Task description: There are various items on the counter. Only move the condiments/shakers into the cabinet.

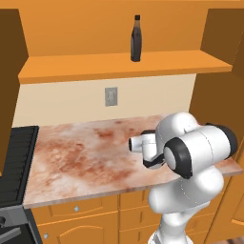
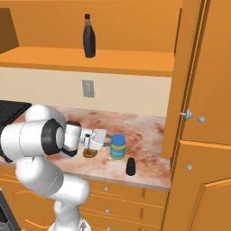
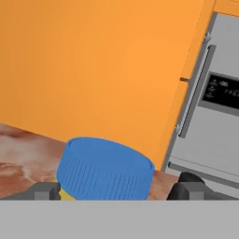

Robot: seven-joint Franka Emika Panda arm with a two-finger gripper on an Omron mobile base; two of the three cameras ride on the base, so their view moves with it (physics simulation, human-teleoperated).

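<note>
Orange cabinetry wraps this kitchen, and the counter (image 2: 144,131) runs from the black stove (image 1: 16,162) on its left end to a tall panel at its right end. Up on the cabinet (image 1: 119,66) shelf I can see the bottle (image 1: 136,38) already standing upright near the middle of the board. Left on the counter, toward its front edge and right end, are the jar (image 2: 118,146), the shaker (image 2: 131,167) just in front of it by the edge, and the pastry (image 2: 89,152) beside the jar on its left.

My worry is the close spacing. I have the gripper (image 2: 106,141) spread wide with the jar's blue lid sitting between the fingertips (image 3: 46,191) in the hand view, low in the frame, so I judge a close here would catch the lid rim rather than the body; a shallow bite like that could let the jar tip or slip on the lift. The pastry lies right under the hand, so pushing further forward or down may shove it along the counter. The shaker is near the front edge, and a nudged jar could knock it off.

I have the arm folded low, elbow bulging toward the cameras, forearm reaching level over the counter toward its right end, hand pointing sideways at the jar rather than down.
</note>
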